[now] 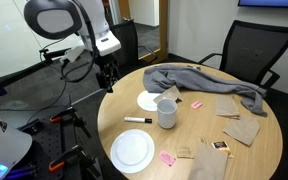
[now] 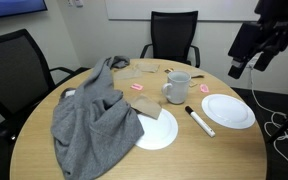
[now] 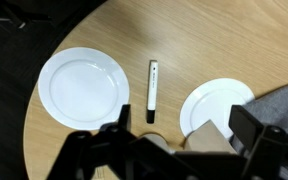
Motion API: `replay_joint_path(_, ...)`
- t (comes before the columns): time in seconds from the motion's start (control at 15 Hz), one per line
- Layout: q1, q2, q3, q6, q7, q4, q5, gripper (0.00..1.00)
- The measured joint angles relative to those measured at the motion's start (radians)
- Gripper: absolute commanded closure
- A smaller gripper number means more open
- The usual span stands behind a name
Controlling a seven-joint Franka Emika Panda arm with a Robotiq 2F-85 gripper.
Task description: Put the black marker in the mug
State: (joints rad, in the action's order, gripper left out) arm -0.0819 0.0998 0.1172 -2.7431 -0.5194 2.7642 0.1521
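The black marker (image 1: 136,120) lies flat on the round wooden table between two white plates. It is a thin stick with a pale body and a black end, and it also shows in the other exterior view (image 2: 200,121) and the wrist view (image 3: 152,90). The light grey mug (image 1: 167,112) (image 2: 176,88) stands upright beside it; in the wrist view only its rim (image 3: 156,138) shows behind the fingers. My gripper (image 1: 108,82) (image 2: 246,65) (image 3: 181,140) is open and empty, high above the table's edge and apart from both.
A white plate (image 1: 132,151) sits near the table edge and another (image 1: 149,101) by the mug. A grey cloth (image 1: 209,84) lies across the table. There are brown paper napkins (image 1: 240,127), pink bits (image 1: 169,157) and black chairs (image 1: 252,52).
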Motion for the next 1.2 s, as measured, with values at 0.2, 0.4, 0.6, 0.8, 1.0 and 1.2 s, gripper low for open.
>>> replay_joint_path(0.2, 0.02, -0.094, -0.006, -0.084, 0.0, -0.01, -0.001, 0.0)
replay_joint_path(0.4, 0.042, -0.185, -0.03, -0.171, -0.005, -0.025, -0.015, 0.0)
replay_joint_path(0.6, 0.074, -0.268, -0.068, -0.248, -0.002, -0.05, -0.012, 0.0)
replay_joint_path(0.8, 0.095, -0.346, -0.084, -0.307, 0.01, -0.084, 0.002, 0.0)
replay_joint_path(1.0, 0.101, -0.42, -0.085, -0.346, 0.03, -0.121, 0.031, 0.0)
replay_joint_path(1.2, 0.097, -0.487, -0.08, -0.369, 0.059, -0.159, 0.059, 0.0)
